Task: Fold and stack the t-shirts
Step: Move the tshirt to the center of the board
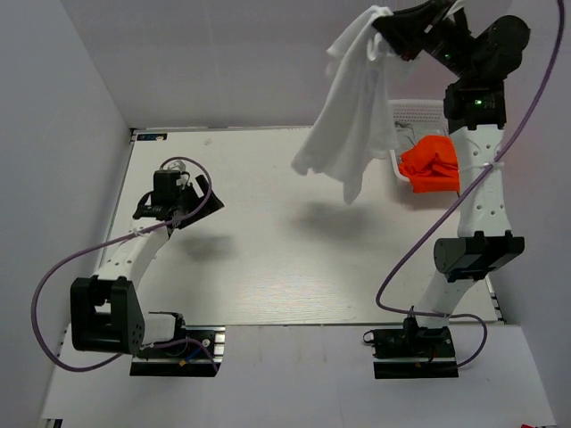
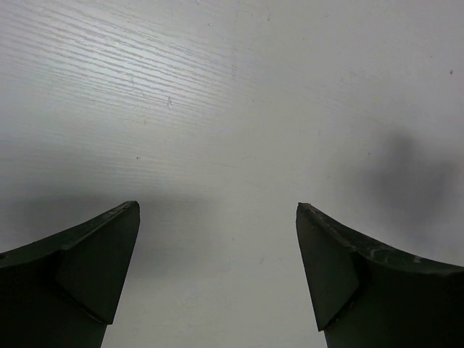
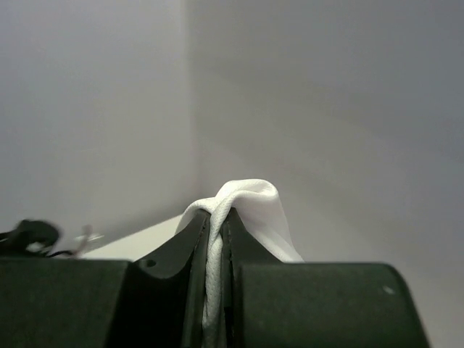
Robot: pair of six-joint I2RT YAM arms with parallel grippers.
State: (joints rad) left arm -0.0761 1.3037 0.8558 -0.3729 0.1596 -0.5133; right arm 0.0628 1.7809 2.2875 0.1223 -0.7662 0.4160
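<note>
A white t-shirt [image 1: 350,116] hangs in the air at the back right, well above the table, dangling from my right gripper [image 1: 385,34]. In the right wrist view the right gripper [image 3: 217,214] is shut on a bunched fold of the white t-shirt [image 3: 250,199]. An orange t-shirt [image 1: 430,166] lies crumpled in the white basket [image 1: 412,111] at the right edge. My left gripper [image 1: 153,214] hovers low over the table's left side; in the left wrist view the left gripper [image 2: 217,210] stands wide open over bare tabletop with nothing between its fingers.
The white tabletop [image 1: 268,259] spreads between the two arms. Pale walls close in the left, back and right. Purple cables [image 1: 107,245] loop beside each arm. The right arm [image 1: 477,214] rises in front of the basket.
</note>
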